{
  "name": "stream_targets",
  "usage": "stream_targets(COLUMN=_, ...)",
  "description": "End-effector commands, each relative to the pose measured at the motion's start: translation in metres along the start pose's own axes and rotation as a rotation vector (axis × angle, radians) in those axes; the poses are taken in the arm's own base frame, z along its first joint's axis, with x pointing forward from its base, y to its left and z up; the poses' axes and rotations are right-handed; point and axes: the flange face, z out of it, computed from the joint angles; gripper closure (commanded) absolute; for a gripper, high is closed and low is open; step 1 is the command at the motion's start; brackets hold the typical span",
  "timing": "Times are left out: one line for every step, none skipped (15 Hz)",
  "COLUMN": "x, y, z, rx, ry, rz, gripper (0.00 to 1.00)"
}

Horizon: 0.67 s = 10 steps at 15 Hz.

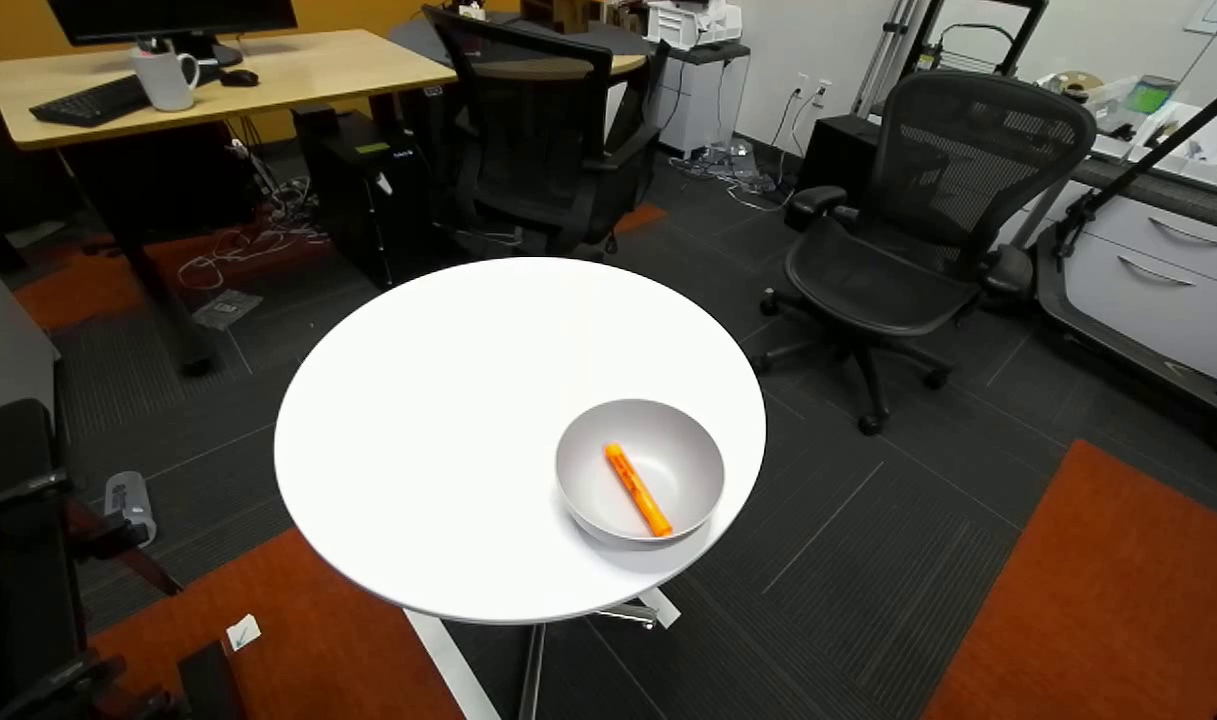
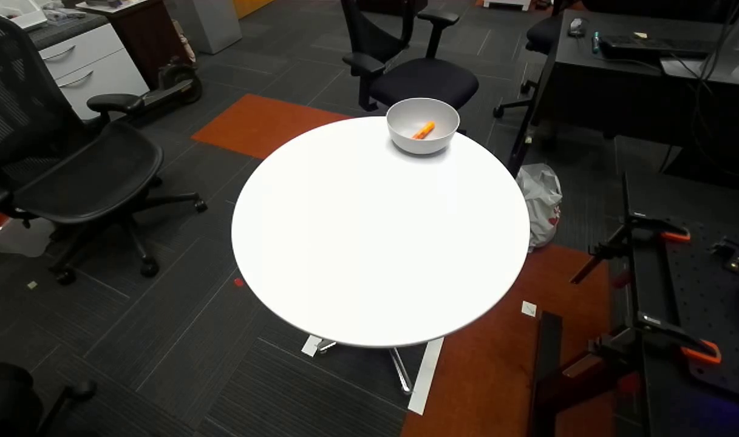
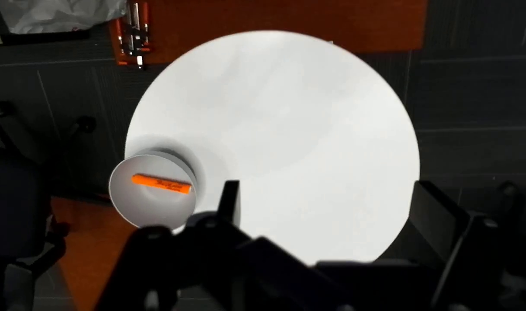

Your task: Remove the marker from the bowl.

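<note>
Knock-off danger ahead!

Fingers (image 3: 438,218) spread wide, bottom of the wrist view; beyond them, left of centre, the marker (image 3: 161,183) lies inside the bowl (image 3: 150,209). An off-centre descent could clip that bowl and shove it off the nearby edge of the table (image 3: 288,108)!

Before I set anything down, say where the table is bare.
The white table is bare from the bowl across to the opposite edge. Crowded: the narrow strip between bowl and nearest edge, and the bowl itself, holding the marker.
</note>
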Motion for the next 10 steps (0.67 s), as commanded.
stream_targets(x=0.046, y=0.031, z=0.010, rx=0.083, ry=0.035, rz=0.181, gripper=0.00)
stream_targets(x=0.057, y=0.041, z=0.016, rx=0.105, ry=0.046, rz=0.232, gripper=0.00)
stream_targets(x=0.068, y=0.052, z=0.023, rx=0.125, ry=0.056, rz=0.282, gripper=0.00)
stream_targets(x=0.077, y=0.062, z=0.028, rx=0.145, ry=0.065, rz=0.333, gripper=0.00)
stream_targets(x=0.088, y=0.072, z=0.037, rx=0.162, ry=0.079, rz=0.384, gripper=0.00)
stream_targets(x=0.098, y=0.082, z=0.045, rx=0.177, ry=0.089, rz=0.436, gripper=0.00)
stream_targets(x=0.106, y=0.092, z=0.052, rx=0.198, ry=0.102, rz=0.485, gripper=0.00)
stream_targets(x=0.114, y=0.100, z=0.060, rx=0.216, ry=0.111, rz=0.536, gripper=0.00)
stream_targets(x=0.122, y=0.109, z=0.071, rx=0.232, ry=0.120, rz=0.587, gripper=0.00)
stream_targets(x=0.128, y=0.117, z=0.079, rx=0.245, ry=0.130, rz=0.641, gripper=0.00)
